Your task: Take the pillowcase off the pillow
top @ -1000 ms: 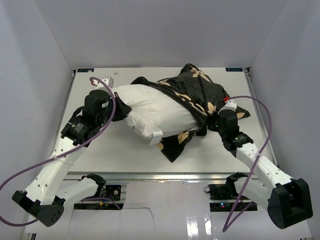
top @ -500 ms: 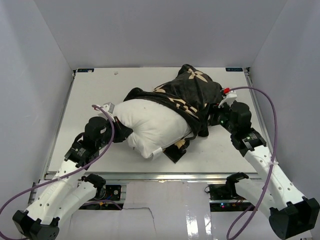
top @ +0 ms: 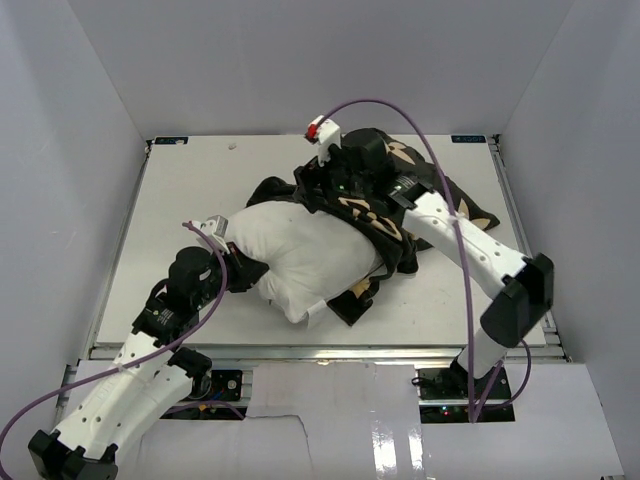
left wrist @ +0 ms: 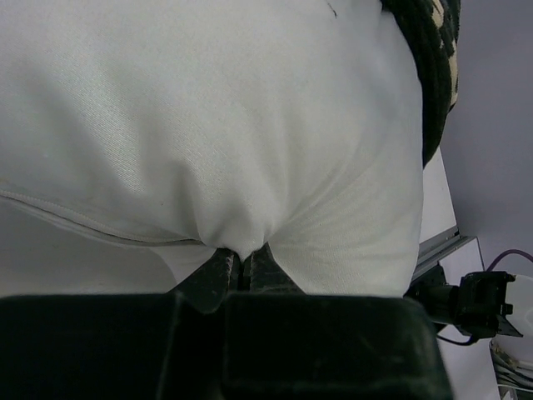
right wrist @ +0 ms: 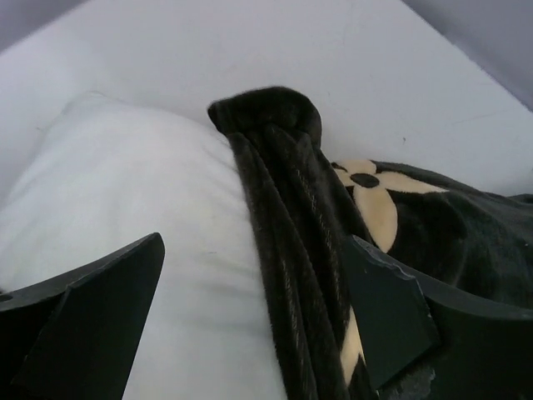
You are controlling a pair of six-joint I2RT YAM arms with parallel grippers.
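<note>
- On the white table (top: 180, 200), mid-surface, lies the pillow (top: 300, 255), its near-left half bare.
- Over its far-right half the black flowered pillowcase (top: 395, 245) is bunched, its rolled rim crossing the pillow's middle.
- Right tool (right wrist: 250, 308): jaws spread wide astride that rim, gripping nothing.
- Left tool (left wrist: 244, 267): pinched tight on the pillow's white fabric.

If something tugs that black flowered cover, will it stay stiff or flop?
Probably flops: the pillowcase lies bunched in soft folds. Its plush-looking surface likely clings to the pillow rather than slipping freely.
</note>
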